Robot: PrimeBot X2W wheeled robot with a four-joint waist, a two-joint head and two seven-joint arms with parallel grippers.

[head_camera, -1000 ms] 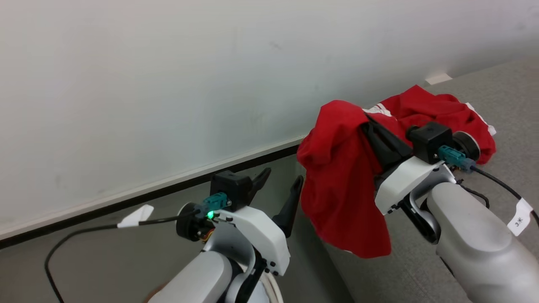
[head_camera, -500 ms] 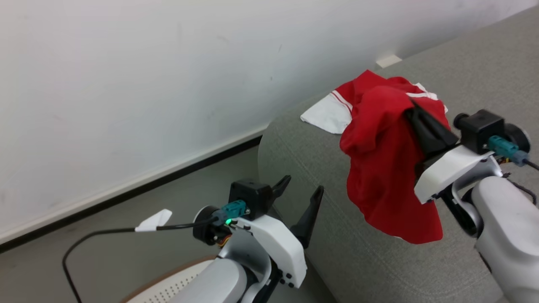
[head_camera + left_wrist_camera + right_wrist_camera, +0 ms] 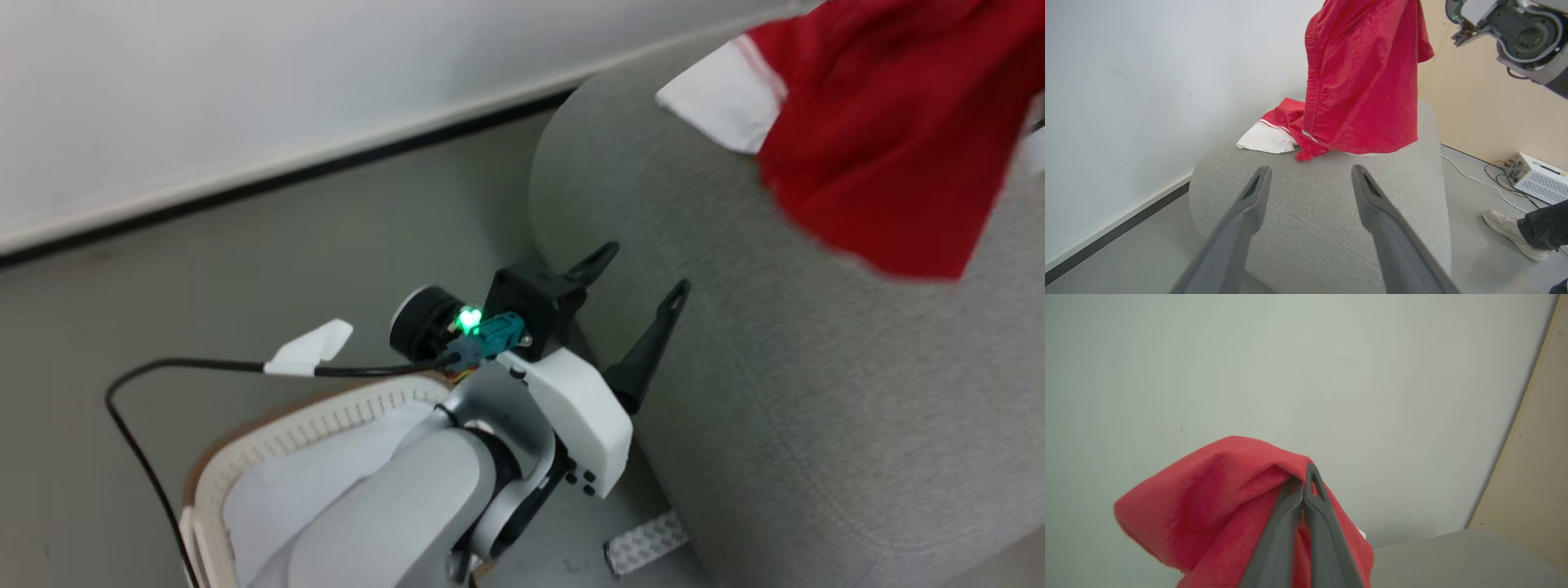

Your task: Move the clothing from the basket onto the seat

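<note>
Red clothing (image 3: pixel 1208 486) pinched in R gripper (image 3: pixel 1303 477) jaws, hanging over seat (image 3: pixel 1323 212); L gripper (image 3: pixel 1310 169) jaws spread.

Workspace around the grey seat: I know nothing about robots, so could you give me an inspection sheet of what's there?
Surface: grey seat, with a red-and-white garment lying on top.
Job's things: red garment hanging over the seat; basket on the floor, holding a white pad.
Clutter: white box and patterned strip on the floor.
Grippers: left gripper open, empty; right gripper shut on the red garment.
Cables: black cable at the left wrist; white cable on the floor.
Surroundings: white wall, grey floor, a person's shoe.
</note>
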